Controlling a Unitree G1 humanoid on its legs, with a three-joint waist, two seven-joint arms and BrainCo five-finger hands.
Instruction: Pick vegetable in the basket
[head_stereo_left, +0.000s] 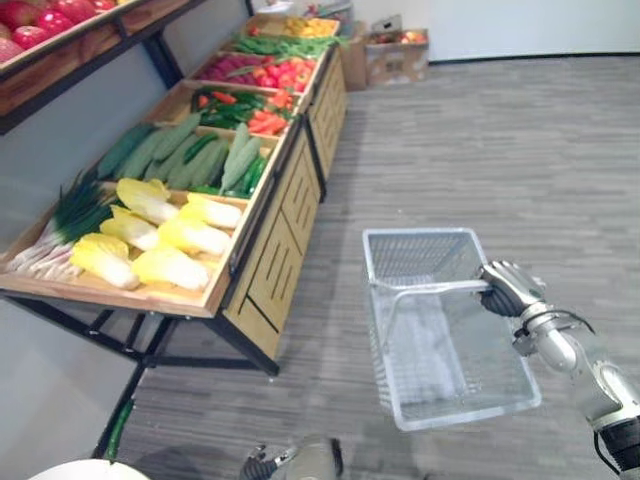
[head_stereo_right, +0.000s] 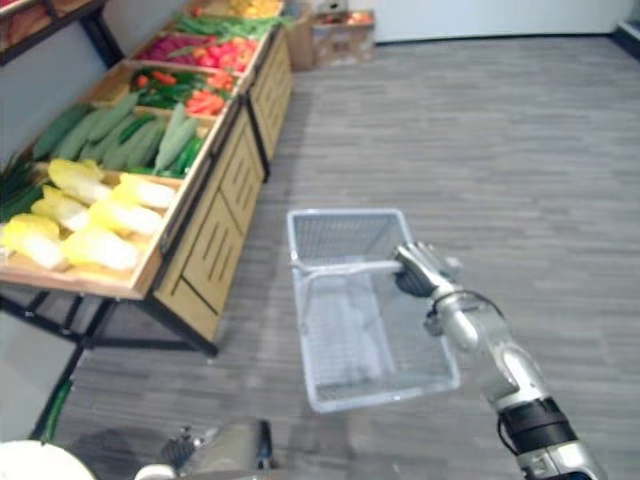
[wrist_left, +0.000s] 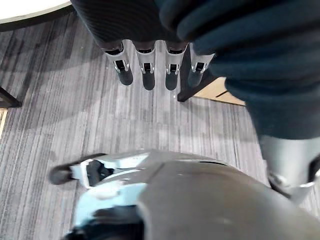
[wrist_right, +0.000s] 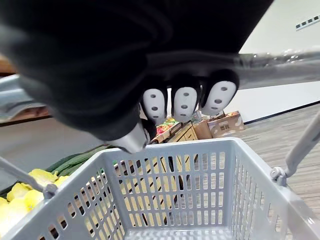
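The right hand (head_stereo_left: 506, 286) grips the handle (head_stereo_left: 430, 287) of the one grey basket (head_stereo_left: 415, 250); the left hand (wrist_left: 146, 70) hangs straight-fingered.

Grey plank-patterned floor (head_stereo_left: 500, 150) runs to a white wall (head_stereo_left: 520, 25) with a dark strip along its foot; cardboard boxes (head_stereo_left: 395, 55) sit against that wall; a long wooden stand (head_stereo_left: 285, 215) with slatted sides and black metal legs lines a grey wall (head_stereo_left: 50, 150); a wooden shelf (head_stereo_left: 60, 65) sits above it.
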